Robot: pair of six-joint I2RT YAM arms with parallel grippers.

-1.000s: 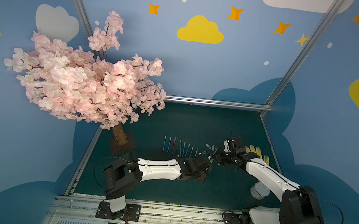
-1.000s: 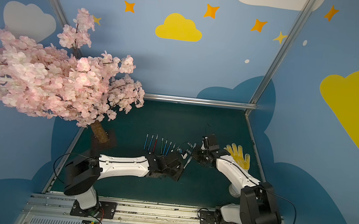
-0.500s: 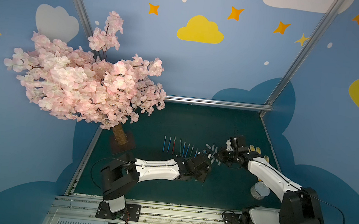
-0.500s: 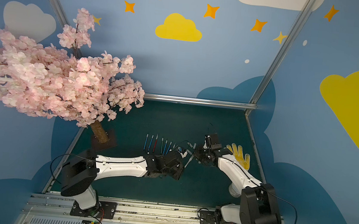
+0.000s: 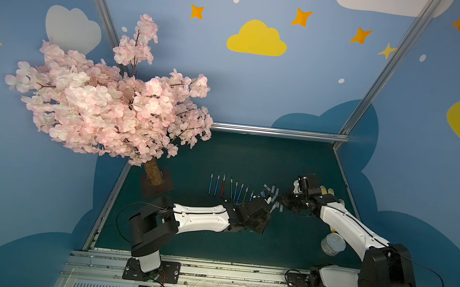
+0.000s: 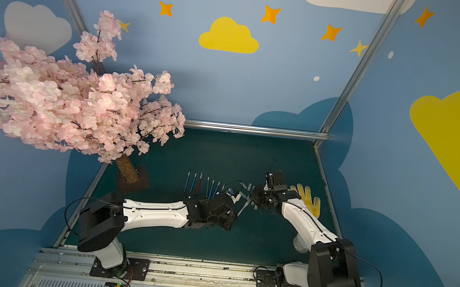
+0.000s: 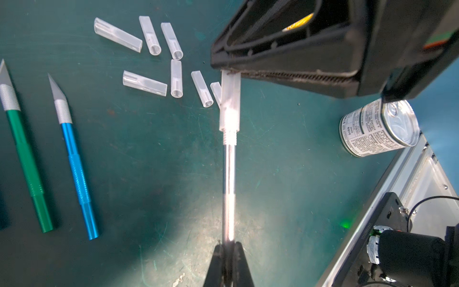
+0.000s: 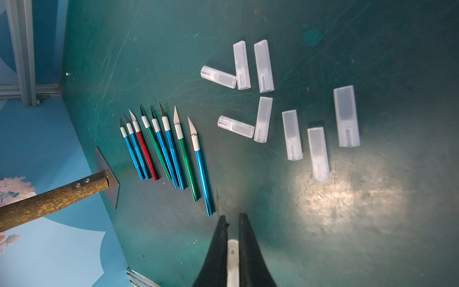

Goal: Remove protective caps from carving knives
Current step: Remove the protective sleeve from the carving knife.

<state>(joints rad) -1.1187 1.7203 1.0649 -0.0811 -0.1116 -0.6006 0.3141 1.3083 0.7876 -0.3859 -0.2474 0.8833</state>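
Observation:
A whitish carving knife [image 7: 228,186] hangs level above the green mat. My left gripper [image 7: 228,244] is shut on the end of its handle. A translucent protective cap [image 7: 229,106] still covers its blade end, and my right gripper [image 8: 233,217] is shut on that cap [image 8: 233,251]. In both top views the two grippers meet tip to tip, left [image 5: 270,204] and right [image 5: 282,202]. Several uncapped carving knives [image 8: 164,149] with blue, red and green handles lie in a row on the mat [image 5: 228,188]. Several loose caps [image 8: 263,119] lie beside them.
A tin can [image 7: 377,129] stands upright near the right arm's elbow [image 5: 332,244]. A yellow glove [image 6: 308,199] lies behind the right wrist. The blossom tree's trunk and base plate [image 5: 156,177] stand at the mat's left edge. A metal rail [image 5: 210,274] runs along the front.
Both grips hold as before. The right arm has shifted slightly to the right, so more of the tin can shows beneath it.

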